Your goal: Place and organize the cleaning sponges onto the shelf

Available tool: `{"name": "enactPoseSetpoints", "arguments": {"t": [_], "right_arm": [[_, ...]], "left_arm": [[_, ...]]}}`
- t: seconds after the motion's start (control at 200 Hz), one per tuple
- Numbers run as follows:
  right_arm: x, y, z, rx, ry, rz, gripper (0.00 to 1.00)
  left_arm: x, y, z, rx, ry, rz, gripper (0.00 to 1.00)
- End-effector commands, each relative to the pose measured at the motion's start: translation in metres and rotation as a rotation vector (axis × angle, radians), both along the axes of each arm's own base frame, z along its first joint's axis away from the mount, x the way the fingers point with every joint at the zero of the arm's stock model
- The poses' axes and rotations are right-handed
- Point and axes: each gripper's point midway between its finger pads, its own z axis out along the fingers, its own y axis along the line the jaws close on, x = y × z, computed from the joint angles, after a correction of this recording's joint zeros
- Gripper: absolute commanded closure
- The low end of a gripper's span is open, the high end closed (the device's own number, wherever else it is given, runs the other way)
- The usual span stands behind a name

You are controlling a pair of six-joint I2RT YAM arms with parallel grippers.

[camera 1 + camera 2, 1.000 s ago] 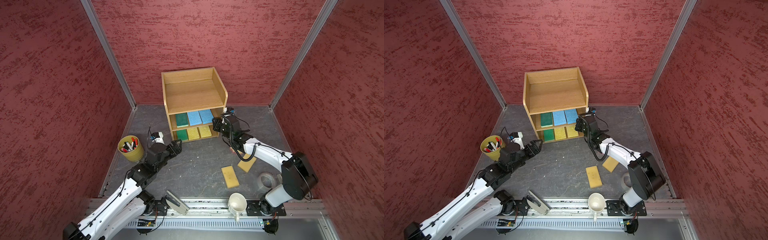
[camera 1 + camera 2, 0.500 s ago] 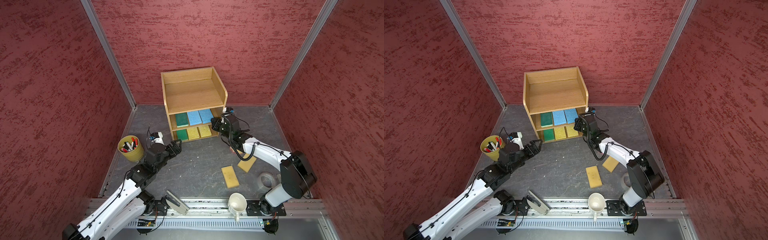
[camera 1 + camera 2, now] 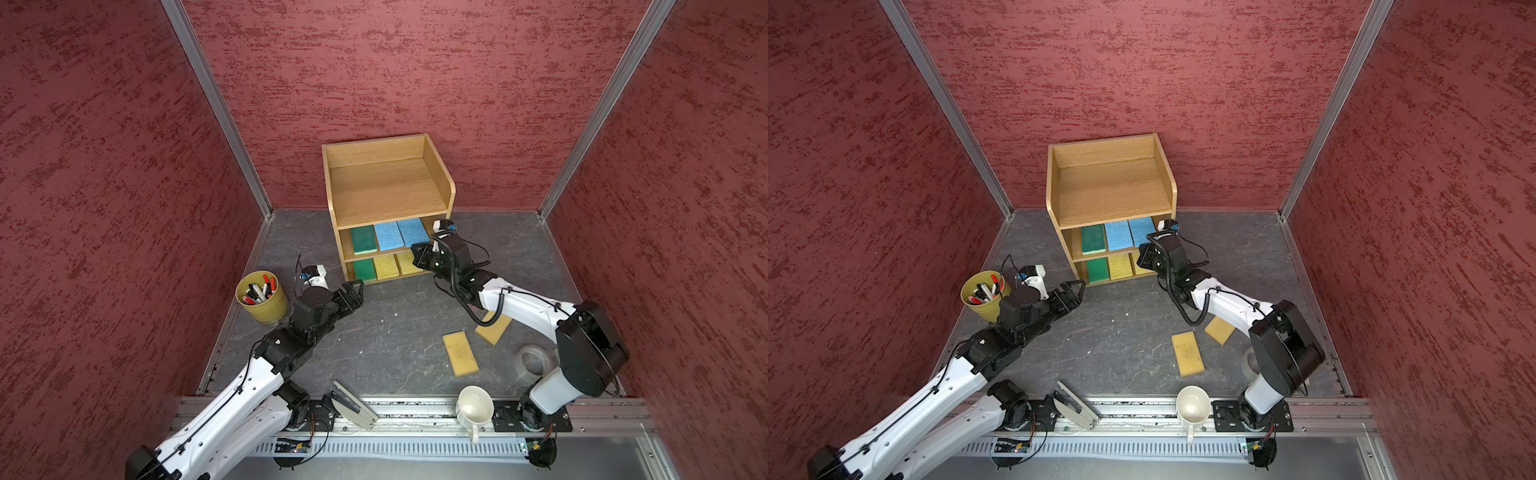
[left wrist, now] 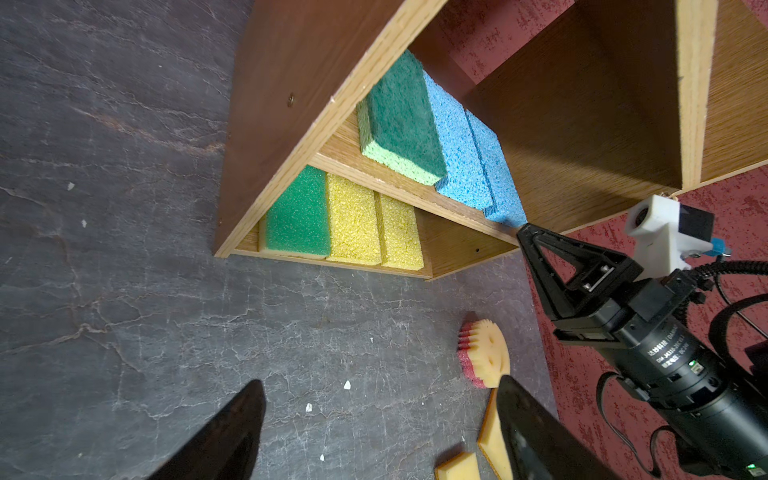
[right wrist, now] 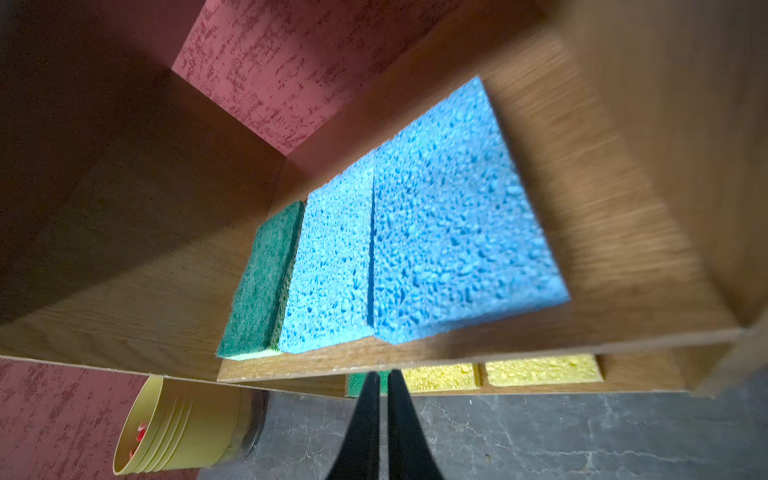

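The right tool [image 5: 384, 376], jaws pressed together and holding nothing, sits at the front lip of the middle tier of the shelf [image 3: 386, 187], just in front of the end blue sponge [image 5: 457, 224]. If it is squaring that row, a short, level push on the foam's front face would serve best, stopping once it lines up with the neighbouring blue sponge [image 5: 332, 266]. Too low, and the tips would catch the board. The left tool [image 3: 353, 291] hangs wide and empty over the table [image 3: 374, 332] near the shelf's bottom corner.

Both top views show a tan sponge [image 3: 460, 353] and a second tan sponge [image 3: 494, 328] on the table. Only the left wrist view reveals the round smiley sponge [image 4: 486, 353], which neither top view shows.
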Motion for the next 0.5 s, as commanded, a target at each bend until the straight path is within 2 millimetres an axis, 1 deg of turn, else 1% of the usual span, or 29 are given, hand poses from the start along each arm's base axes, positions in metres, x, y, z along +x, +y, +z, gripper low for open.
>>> {"name": "enactPoseSetpoints", "arguments": {"t": [0.0, 0.2, 0.496], "right_arm": [[0.001, 0.007, 0.001, 0.027, 0.004, 0.016, 0.94], [0.002, 0.008, -0.004, 0.019, 0.014, 0.012, 0.94], [0.01, 0.013, -0.003, 0.012, 0.004, 0.012, 0.94]], "left_arm": [[-0.001, 0.003, -0.002, 0.011, 0.002, 0.006, 0.13], [0.0, 0.003, -0.002, 0.012, 0.001, 0.006, 0.13], [0.0, 0.004, -0.003, 0.015, 0.001, 0.01, 0.13]]}}
